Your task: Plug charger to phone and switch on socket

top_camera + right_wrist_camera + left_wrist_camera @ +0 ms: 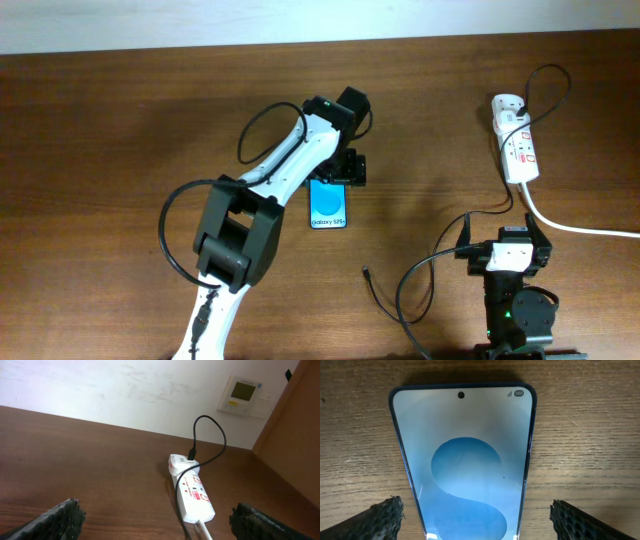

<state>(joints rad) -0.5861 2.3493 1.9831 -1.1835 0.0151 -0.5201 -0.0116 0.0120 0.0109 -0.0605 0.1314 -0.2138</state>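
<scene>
The phone (pixel 328 207) lies flat mid-table, its blue screen up and the white text strip at its near end. My left gripper (pixel 345 170) is open over its far end; in the left wrist view (pixel 477 520) the fingers straddle the phone (pixel 465 455) without touching it. The white socket (pixel 515 140) lies at the back right. The charger's black plug end (pixel 192 454) sits in the far end of the socket (pixel 192 492). Its thin cable loops down to a free connector tip (pixel 366 269) on the table. My right gripper (pixel 503 232) is open and empty (pixel 157 520), near the socket.
A thick white cord (pixel 580 228) runs from the socket's near end off to the right edge. A white wall (pixel 125 390) with a control panel (pixel 242 395) stands behind the table. The charger cable (pixel 400 300) curls beside the right arm's base.
</scene>
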